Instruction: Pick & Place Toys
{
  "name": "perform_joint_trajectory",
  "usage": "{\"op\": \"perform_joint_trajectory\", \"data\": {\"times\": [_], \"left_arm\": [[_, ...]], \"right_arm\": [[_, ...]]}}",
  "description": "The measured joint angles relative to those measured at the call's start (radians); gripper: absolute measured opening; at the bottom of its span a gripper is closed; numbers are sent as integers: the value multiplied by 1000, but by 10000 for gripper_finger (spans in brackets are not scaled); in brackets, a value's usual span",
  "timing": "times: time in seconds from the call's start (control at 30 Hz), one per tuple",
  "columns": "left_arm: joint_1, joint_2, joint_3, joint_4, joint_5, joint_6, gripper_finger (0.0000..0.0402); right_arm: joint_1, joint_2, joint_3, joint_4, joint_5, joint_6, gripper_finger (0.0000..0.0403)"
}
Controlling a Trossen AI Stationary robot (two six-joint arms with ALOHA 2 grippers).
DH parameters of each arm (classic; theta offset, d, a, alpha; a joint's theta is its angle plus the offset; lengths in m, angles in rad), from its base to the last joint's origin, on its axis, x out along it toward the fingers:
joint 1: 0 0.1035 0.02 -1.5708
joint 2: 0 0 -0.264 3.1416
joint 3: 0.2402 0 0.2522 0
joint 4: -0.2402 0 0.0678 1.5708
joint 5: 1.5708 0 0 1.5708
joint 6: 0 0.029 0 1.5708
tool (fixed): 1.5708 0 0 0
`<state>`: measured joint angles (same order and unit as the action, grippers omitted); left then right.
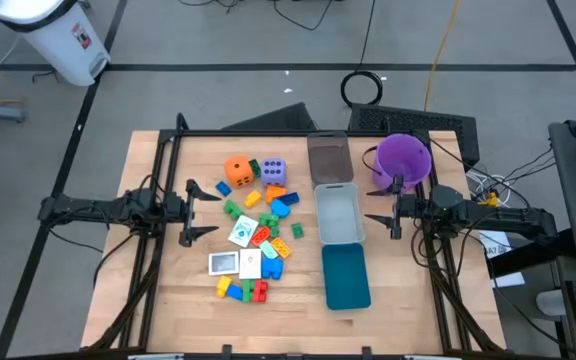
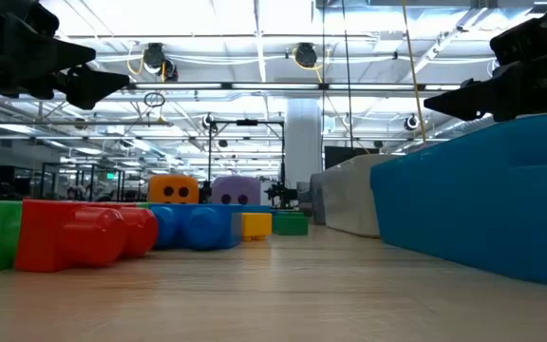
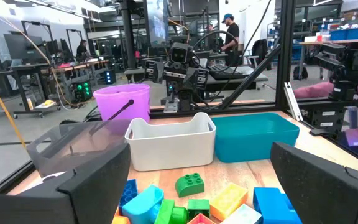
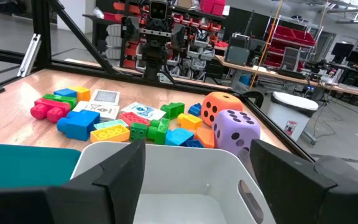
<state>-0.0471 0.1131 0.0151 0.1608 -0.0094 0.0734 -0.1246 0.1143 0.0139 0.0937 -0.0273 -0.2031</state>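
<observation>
Waiting at start, by look of it; toys (image 1: 253, 228) all loose on table (image 1: 148, 300), none binned; left gripper (image 1: 196, 211) at 9 o'clock, right gripper (image 1: 380, 217) at 3 o'clock, both spread apart, empty.

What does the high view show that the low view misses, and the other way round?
High view only: the purple bucket and the white picture cards. Low view only: the room's ceiling lights behind the table. Both: the orange die, lavender die, teal tray and the two open grippers.
</observation>
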Motion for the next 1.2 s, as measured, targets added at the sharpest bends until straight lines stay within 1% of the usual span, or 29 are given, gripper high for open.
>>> {"op": "perform_joint_trajectory", "data": {"times": [0.53, 0.7, 0.83, 1.1, 1.2], "left_arm": [[0, 0, 0, 9, -10, 5, 392], [0, 0, 0, 40, -40, 96, 392], [0, 0, 0, 110, -44, 157, 392], [0, 0, 0, 225, -45, -5, 392], [0, 0, 0, 257, -80, -47, 392]], "right_arm": [[0, 0, 0, 0, 0, 0, 263], [0, 0, 0, 0, 0, 0, 263], [0, 0, 0, 0, 0, 0, 263], [0, 0, 0, 0, 0, 0, 263], [0, 0, 0, 0, 0, 0, 263]]}}
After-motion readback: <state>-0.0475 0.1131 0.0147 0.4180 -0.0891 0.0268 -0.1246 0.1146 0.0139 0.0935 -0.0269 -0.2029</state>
